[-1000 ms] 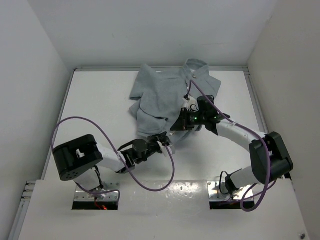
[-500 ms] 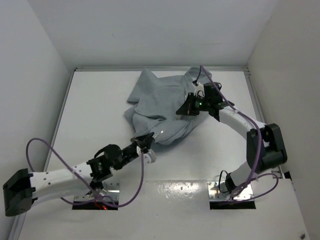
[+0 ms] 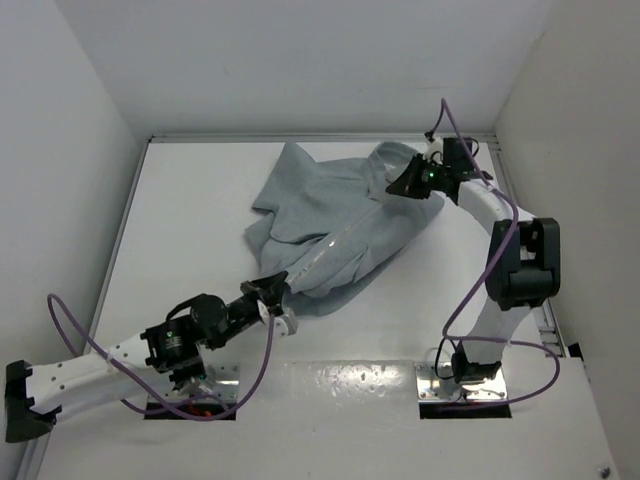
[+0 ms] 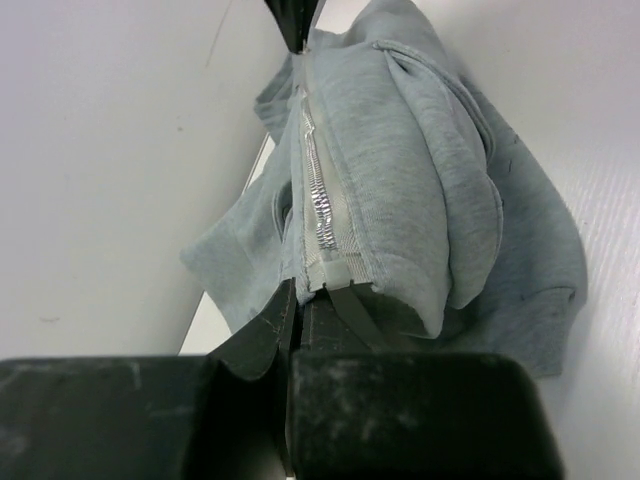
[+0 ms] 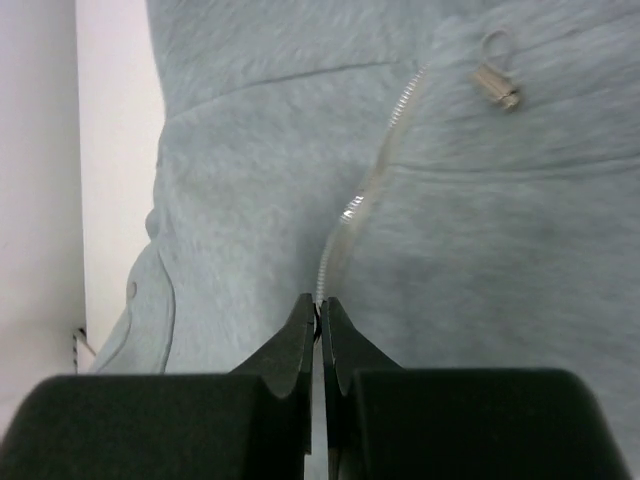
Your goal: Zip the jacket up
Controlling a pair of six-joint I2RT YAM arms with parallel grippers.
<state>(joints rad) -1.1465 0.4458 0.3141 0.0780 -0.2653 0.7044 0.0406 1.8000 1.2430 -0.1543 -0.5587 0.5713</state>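
The light grey jacket [image 3: 320,200] lies stretched on a slant across the white table [image 3: 190,240], its zipper [image 3: 335,245] running from lower left to upper right. My left gripper [image 3: 272,290] is shut on the jacket's bottom end at the foot of the zipper [image 4: 318,195]; in its wrist view the left gripper [image 4: 298,295] pinches the white tape end. My right gripper [image 3: 402,187] sits by the collar. In its wrist view the right gripper [image 5: 318,303] is shut on a small dark piece at the zipper [image 5: 375,170] line, apparently the zipper pull. A metal fitting [image 5: 497,88] lies on the fabric beyond.
The back wall's foot [image 3: 320,137] runs just behind the jacket, and the right wall [image 3: 560,180] stands close to the right arm. Purple cables [image 3: 270,360] loop from both arms. Bare table shows left of the jacket and in front of it.
My right gripper has travelled up and right along the zipper to the collar. My left arm has drawn back to the lower left with the hem, pulling the jacket straight.
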